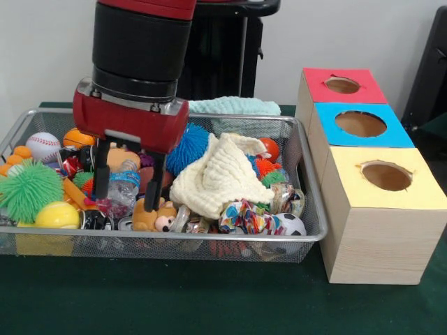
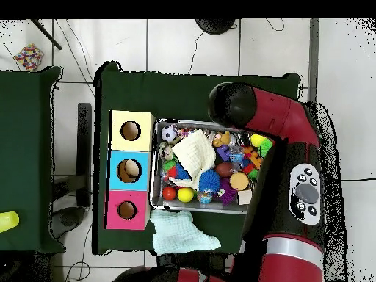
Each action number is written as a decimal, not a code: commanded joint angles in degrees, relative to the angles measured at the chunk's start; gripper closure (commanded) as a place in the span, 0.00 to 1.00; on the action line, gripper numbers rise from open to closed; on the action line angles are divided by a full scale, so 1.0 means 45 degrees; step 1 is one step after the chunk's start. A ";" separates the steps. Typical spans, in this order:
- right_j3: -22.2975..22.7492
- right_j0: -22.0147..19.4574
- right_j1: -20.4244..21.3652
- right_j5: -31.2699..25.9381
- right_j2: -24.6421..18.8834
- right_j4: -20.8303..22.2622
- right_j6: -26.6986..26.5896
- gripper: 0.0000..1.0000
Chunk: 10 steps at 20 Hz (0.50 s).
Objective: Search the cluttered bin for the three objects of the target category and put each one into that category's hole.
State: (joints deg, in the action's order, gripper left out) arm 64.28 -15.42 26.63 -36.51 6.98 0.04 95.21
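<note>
Nearest the camera in the front view, dark green cloth (image 1: pixel 209 300) is seen covering the table, with a wire-mesh bin (image 1: pixel 311 234) set on it. Along the bin's front edge a soccer-patterned ball (image 1: pixel 291 225), a crumpled multicoloured wrapper (image 1: pixel 244 218), a small brown plush animal (image 1: pixel 155 216) and a smooth yellow ball (image 1: pixel 57 215) are recorded. A cream waffle-textured cloth (image 1: pixel 220 174) is heaped at the middle, partly covering a spiky blue ball (image 1: pixel 187 146). A spiky green ball (image 1: pixel 29 190), a baseball (image 1: pixel 43 146) and a clear plastic bottle (image 1: pixel 124 187) are noted toward one side.

The gripper (image 1: pixel 127 188) is held above the bin with its two dark fingers (image 1: pixel 102 178) held apart, nothing clamped between them; the bottle lies between and behind them.

Beside the bin a wooden box with three round holes is placed: a yellow panel (image 1: pixel 387 178) nearest, a blue panel (image 1: pixel 363 125) in the middle, a red panel (image 1: pixel 342 85) farthest. Which category is sought cannot be told, so the three target objects cannot be identified among the clutter.

A pale teal towel (image 2: pixel 182 231) is shown whole only in the overhead view, lying outside the bin on the table; from the front only its top edge appears behind the bin. In the overhead view the gripper is hidden beneath the arm (image 2: pixel 294 139), and little of the bin is covered by it. Items under the cream cloth are concealed in both views.
</note>
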 commanded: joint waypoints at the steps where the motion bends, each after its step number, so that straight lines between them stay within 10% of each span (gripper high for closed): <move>1: 0.3108 -0.0256 -0.0219 0.0931 -0.0234 0.0160 0.2309 0.00; 10: 0.4509 -0.0420 0.0015 0.2265 -0.0562 0.0025 0.2192 0.00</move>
State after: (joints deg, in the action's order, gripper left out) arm 74.65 -15.85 26.74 -30.50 7.72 0.10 95.21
